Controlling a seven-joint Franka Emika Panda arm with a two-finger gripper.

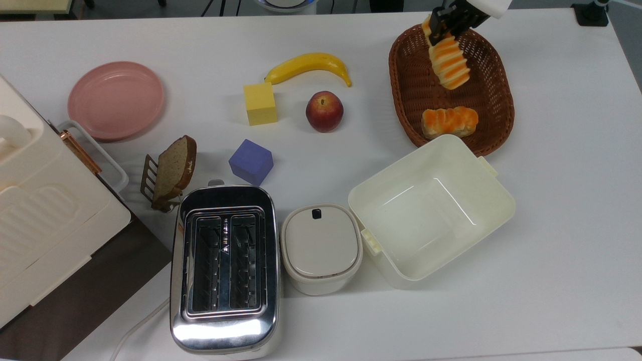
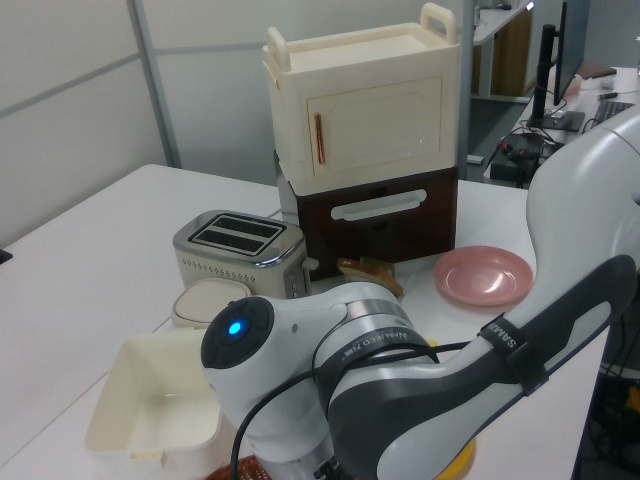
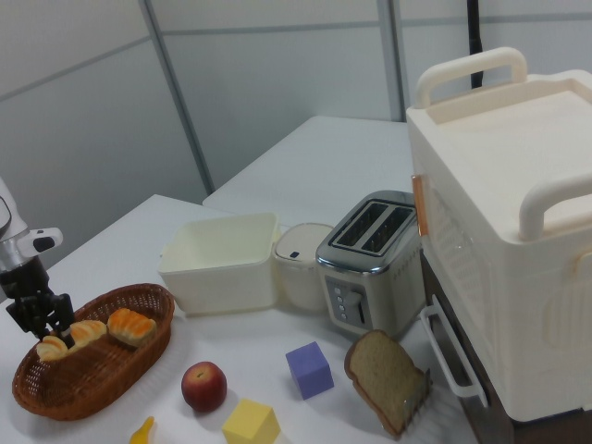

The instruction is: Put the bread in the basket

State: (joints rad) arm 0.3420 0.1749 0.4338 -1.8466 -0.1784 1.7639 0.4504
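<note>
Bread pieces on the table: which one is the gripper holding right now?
The long striped bread, clamped at its end by the gripper over the basket. The stubby braided roll lies loose in the basket; the brown slice leans in its rack.

White-grey arm [image 2: 420,390], blue light [image 2: 236,327], black hand [image 1: 448,20]

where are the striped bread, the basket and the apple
bread [image 1: 450,62], top view, middle of the striped loaf
basket [image 1: 401,85], top view, woven wall on the top view's left
apple [image 1: 324,111], top view, centre of the fruit
</note>
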